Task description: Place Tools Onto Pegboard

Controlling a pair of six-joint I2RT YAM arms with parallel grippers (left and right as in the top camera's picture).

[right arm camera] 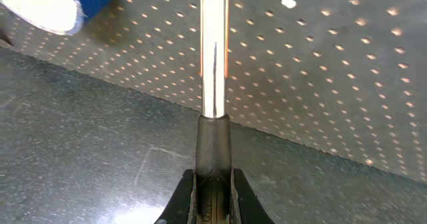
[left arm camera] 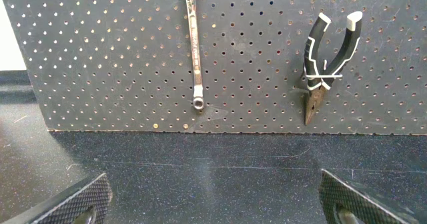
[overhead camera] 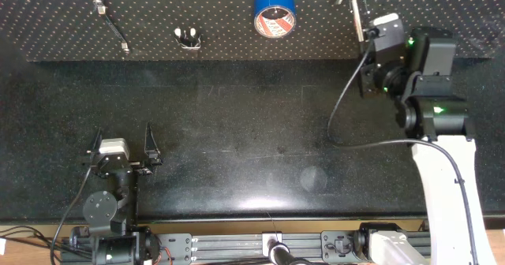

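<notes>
Right pincer (right arm camera: 213,187) clamped on hammer (overhead camera: 357,11) handle, upper right of top view. I judge low grip leaves head free to catch pegboard (overhead camera: 442,9) hook. Left pincer (overhead camera: 122,135) wide open, empty, lower left over table (overhead camera: 252,123), out of the way.

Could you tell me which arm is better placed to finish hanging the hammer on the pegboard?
Right. The right gripper is shut on the handle of the hammer, up against the pegboard. The left gripper sits open near its base, far from the hammer.
</notes>
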